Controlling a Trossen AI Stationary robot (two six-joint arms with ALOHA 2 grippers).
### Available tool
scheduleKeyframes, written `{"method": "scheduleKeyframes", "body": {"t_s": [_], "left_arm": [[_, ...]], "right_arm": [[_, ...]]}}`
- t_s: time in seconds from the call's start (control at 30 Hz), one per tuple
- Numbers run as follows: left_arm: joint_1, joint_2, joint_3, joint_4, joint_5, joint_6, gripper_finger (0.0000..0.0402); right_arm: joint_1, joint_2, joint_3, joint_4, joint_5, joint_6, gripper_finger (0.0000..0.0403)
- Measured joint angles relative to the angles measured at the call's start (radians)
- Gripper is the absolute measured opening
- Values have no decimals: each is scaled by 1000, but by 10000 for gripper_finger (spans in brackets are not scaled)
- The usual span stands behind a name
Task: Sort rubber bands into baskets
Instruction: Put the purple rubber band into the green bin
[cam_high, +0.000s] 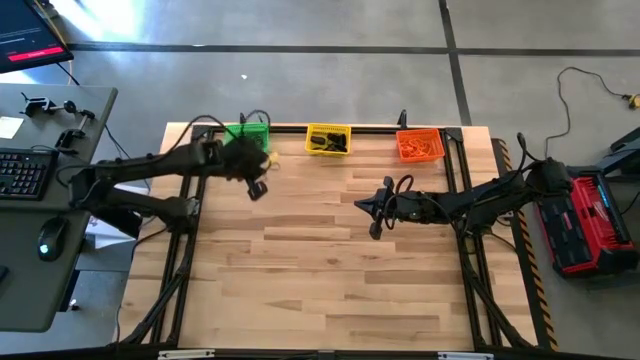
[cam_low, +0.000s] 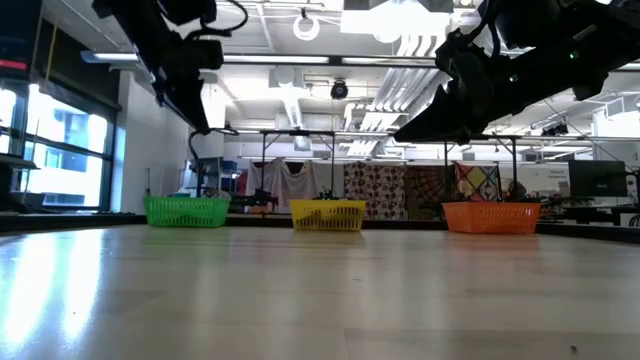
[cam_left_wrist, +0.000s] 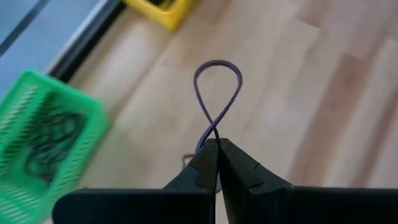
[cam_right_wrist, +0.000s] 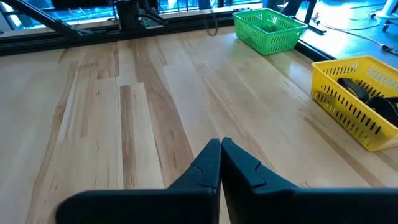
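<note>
Left gripper (cam_left_wrist: 216, 163) is clamped on a thin purplish rubber band (cam_left_wrist: 217, 99), which is pinched between the two dark fingertips (cam_left_wrist: 205, 163) and stands out beyond them as a twisted loop; in the high view this gripper (cam_high: 257, 188) is held above the wooden table (cam_high: 320, 280), just beside the green plastic lattice basket (cam_high: 248, 133) at the far edge. Dark rubber bands (cam_left_wrist: 46, 142) are seen lying inside the green basket in the left wrist view; the yellow plastic lattice basket (cam_high: 327, 139) is placed at the middle of the far edge, and dark bands (cam_right_wrist: 364, 92) are contained in it; the orange plastic lattice basket (cam_high: 419, 145) is placed to the right of it, and orange bands are seen inside, though single loops cannot be told apart. Right gripper (cam_right_wrist: 220, 158) is held with its fingers pressed together and nothing between them; it (cam_high: 375, 205) is positioned over the table's middle, well apart from all three baskets. In the low view both arms are seen raised above the tabletop.
</note>
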Motion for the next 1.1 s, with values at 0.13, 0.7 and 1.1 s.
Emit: {"method": "scheduleKeyframes", "body": {"t_s": [0.13,0.7,1.1], "left_arm": [[117,2,0,7,7,49,0],[420,5,0,9,61,180,0],[542,7,0,10,84,213,0]], "right_arm": [[0,0,0,0,0,0,0],[0,0,0,0,0,7,0],[0,0,0,0,0,7,0]]}}
